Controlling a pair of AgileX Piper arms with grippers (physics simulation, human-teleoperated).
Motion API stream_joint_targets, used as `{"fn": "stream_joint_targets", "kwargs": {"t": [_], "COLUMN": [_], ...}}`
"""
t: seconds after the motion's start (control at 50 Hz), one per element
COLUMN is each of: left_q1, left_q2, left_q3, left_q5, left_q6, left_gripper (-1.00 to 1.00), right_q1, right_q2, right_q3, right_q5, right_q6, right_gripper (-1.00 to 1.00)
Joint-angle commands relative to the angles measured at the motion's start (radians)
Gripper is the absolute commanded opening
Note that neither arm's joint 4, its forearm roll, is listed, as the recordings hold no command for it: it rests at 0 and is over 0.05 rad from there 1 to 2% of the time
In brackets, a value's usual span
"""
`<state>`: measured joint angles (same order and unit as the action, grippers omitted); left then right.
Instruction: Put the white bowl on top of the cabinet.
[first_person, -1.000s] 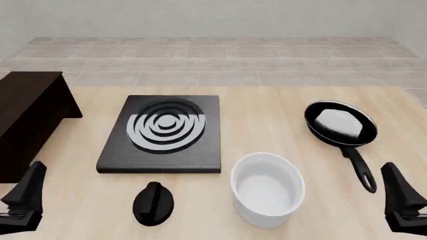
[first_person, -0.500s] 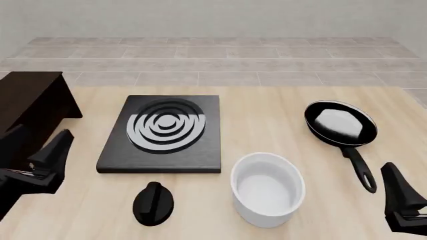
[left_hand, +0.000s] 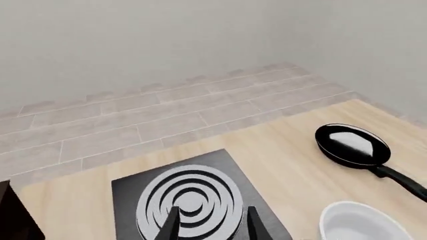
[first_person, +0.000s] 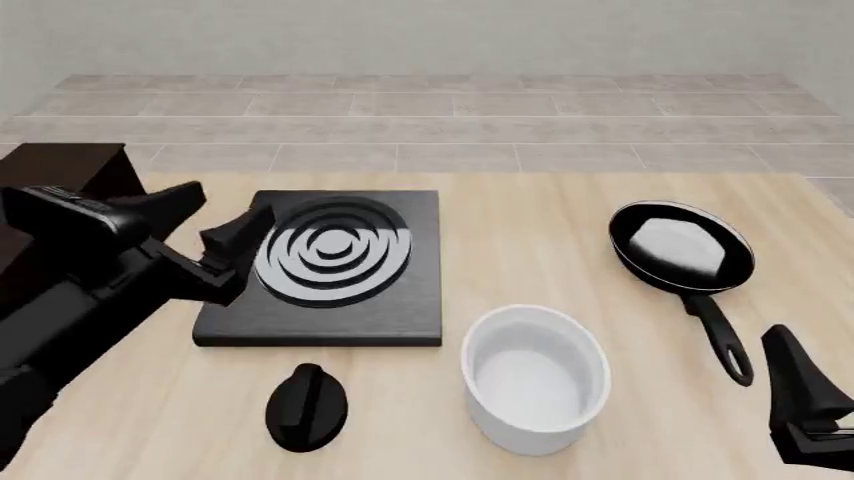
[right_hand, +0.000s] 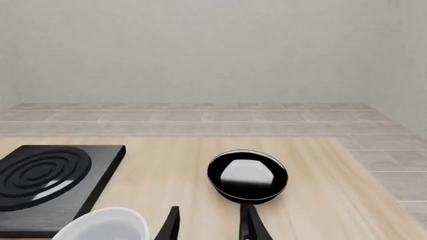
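Nearest, the white bowl (first_person: 535, 377) stands upright on the bench (first_person: 534, 220), just right of a black knob (first_person: 307, 406). Beyond both lies the stove plate (first_person: 327, 268); the left gripper (first_person: 211, 235), fingers parted and empty, hangs over its left edge. The front and left wrist views show the cabinet (first_person: 60, 170), farther left. The right gripper (right_hand: 208, 223) is open near the frying pan (right_hand: 247, 175).

plain pale grey wall (first_person: 427, 30), grey tiled floor (first_person: 427, 125) behind, light wood table (first_person: 534, 215), even flat lighting
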<state>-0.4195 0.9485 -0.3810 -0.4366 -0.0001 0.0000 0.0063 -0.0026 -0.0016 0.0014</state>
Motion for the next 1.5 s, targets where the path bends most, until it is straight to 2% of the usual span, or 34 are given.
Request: {"fn": "stream_joint_targets", "kwargs": {"t": [0.02,0.06,0.18,0.24,0.42,0.48,0.56,0.64,0.9,0.94,1.08,1.16,1.5], "left_q1": [-0.093,-0.130,-0.148,-0.191,-0.191,-0.204,-0.211,-0.234,-0.261,-0.255,-0.258,-0.276,-0.325], "left_q2": [0.153,0.173,0.192,0.276,0.276,0.352,0.366,0.396,0.488,0.524,0.566,0.595,0.643], "left_q3": [-0.124,-0.140,-0.158,-0.206,-0.206,-0.257,-0.274,-0.318,-0.404,-0.424,-0.481,-0.507,-0.504], "left_q5": [0.028,0.036,0.042,0.056,0.056,0.059,0.071,0.121,0.177,0.195,0.244,0.269,0.276], "left_q6": [-0.006,0.016,0.026,0.036,0.036,0.026,0.045,0.034,0.044,0.075,0.086,0.076,0.070], "left_gripper": [1.00,1.00,1.00,1.00,1.00,1.00,1.00,1.00,1.00,1.00,1.00,1.00,1.00], "right_q1": [0.000,0.000,0.000,0.000,0.000,0.000,0.000,0.000,0.000,0.000,0.000,0.000,0.000], "right_q2": [0.001,0.001,0.004,0.000,0.003,0.002,0.001,0.001,0.004,0.005,0.002,0.004,0.004], "right_q3": [0.000,-0.001,0.000,-0.002,0.000,0.000,-0.001,-0.001,0.000,0.000,-0.001,0.000,-0.002], "right_q5": [-0.002,-0.001,-0.004,0.003,-0.003,-0.001,0.000,0.000,-0.004,-0.005,-0.001,-0.003,-0.002], "right_q6": [-0.001,0.000,0.001,0.000,0.001,0.000,0.000,0.000,0.000,0.000,0.000,0.000,0.000], "right_gripper": [1.00,1.00,1.00,1.00,1.00,1.00,1.00,1.00,1.00,1.00,1.00,1.00,1.00]}}
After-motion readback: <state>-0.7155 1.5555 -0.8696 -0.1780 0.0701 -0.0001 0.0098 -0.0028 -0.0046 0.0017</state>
